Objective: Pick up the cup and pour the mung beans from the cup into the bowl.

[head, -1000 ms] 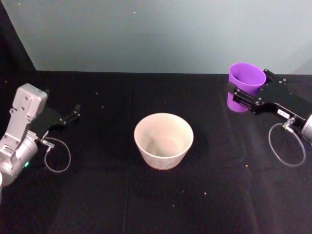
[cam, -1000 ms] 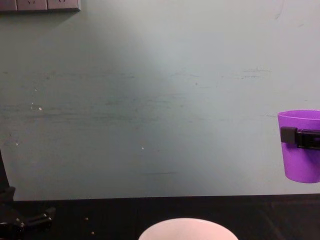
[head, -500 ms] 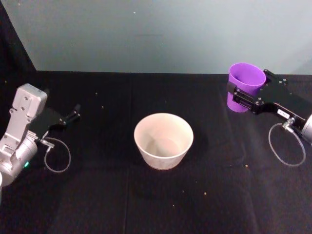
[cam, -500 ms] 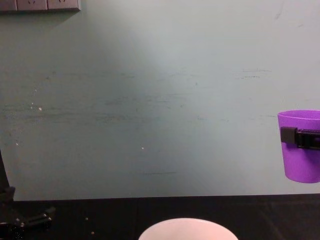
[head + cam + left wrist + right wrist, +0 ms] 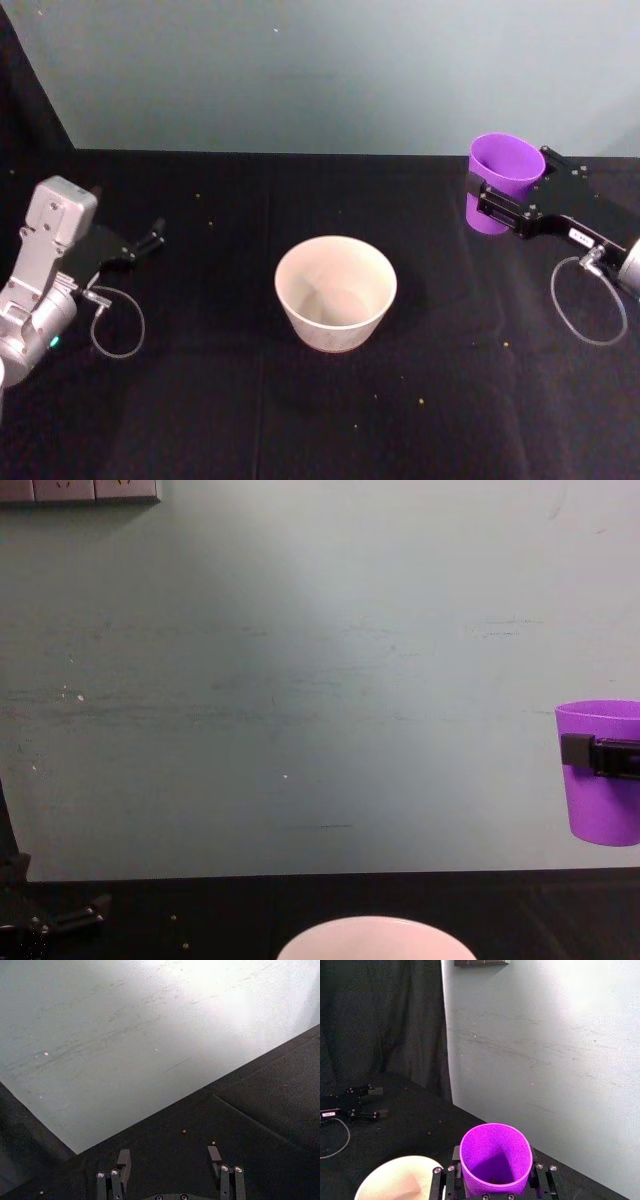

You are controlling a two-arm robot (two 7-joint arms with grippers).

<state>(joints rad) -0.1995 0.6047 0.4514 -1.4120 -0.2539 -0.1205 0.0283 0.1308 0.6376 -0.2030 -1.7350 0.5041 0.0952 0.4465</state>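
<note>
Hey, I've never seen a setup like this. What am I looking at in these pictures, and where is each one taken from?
This is a two-armed robot at a black table. One picture looks down from its head, one looks forward from its chest, and one comes from a camera on each wrist. A pale bowl stands in the middle of the table. The right gripper is shut on a purple cup, holding it upright, off the table, to the bowl's right. The left gripper is open, holds nothing, and sits idle at the left.
</note>
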